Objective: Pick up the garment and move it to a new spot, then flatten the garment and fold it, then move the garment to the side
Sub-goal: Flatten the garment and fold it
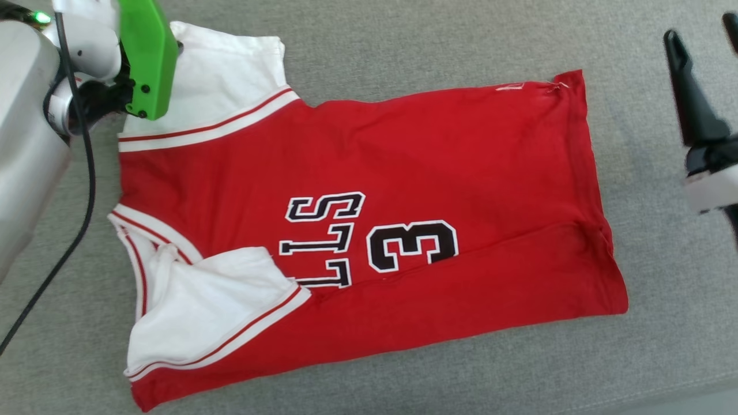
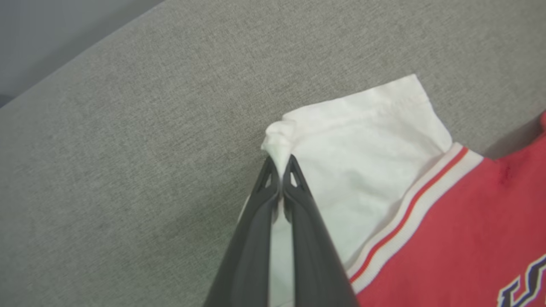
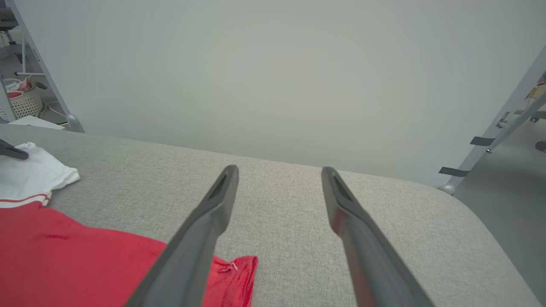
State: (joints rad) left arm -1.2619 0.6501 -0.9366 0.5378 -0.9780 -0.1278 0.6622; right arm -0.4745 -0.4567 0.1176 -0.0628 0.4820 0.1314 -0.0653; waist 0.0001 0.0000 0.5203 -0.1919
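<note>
Garment point(image 1: 369, 173) on grey fabric surface point(image 1: 403, 46).

black white-outlined letters "LLS" point(image 1: 321, 239) on the red chest of the garment point(image 1: 461, 144), one L cut off at a fold, large matching "3" point(image 1: 413, 245) beside them, all lying sideways

One garment point(image 1: 438, 155), one left tool point(image 2: 281, 161), one right tool point(image 3: 279, 171), one basket point(image 3: 26, 105).
</note>
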